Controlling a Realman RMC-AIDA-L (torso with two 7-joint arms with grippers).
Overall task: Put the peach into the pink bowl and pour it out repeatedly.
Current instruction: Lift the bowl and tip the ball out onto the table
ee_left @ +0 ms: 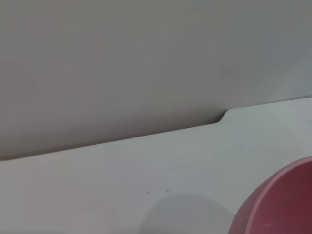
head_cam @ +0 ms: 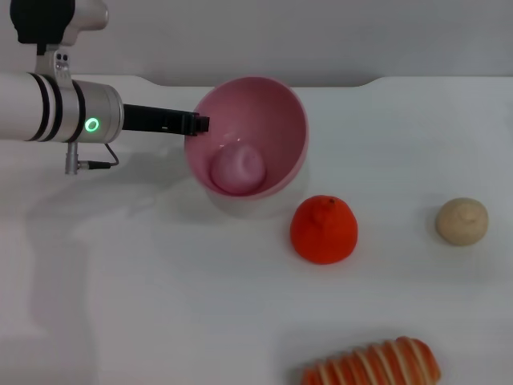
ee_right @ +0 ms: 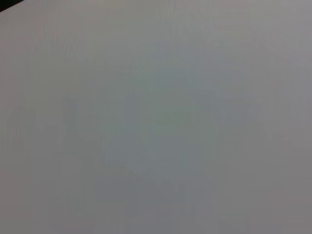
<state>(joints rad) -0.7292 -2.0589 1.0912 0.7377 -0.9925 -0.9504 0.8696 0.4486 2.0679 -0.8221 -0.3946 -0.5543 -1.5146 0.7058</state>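
The pink bowl (head_cam: 276, 112) is tilted, its mouth facing me, and seems lifted a little off the white table, with a shadow under it. The bowl is empty, its pale pink bottom showing inside. My left gripper (head_cam: 195, 124) reaches in from the left and is shut on the bowl's left rim. A slice of the bowl's outer wall (ee_left: 282, 204) shows in the left wrist view. My right gripper is out of view; its wrist view shows only blank white surface.
A bright orange-red fruit (head_cam: 324, 229) sits just in front and to the right of the bowl. A beige lumpy ball (head_cam: 462, 221) lies farther right. A striped orange-and-white bread-like item (head_cam: 375, 366) rests at the table's near edge.
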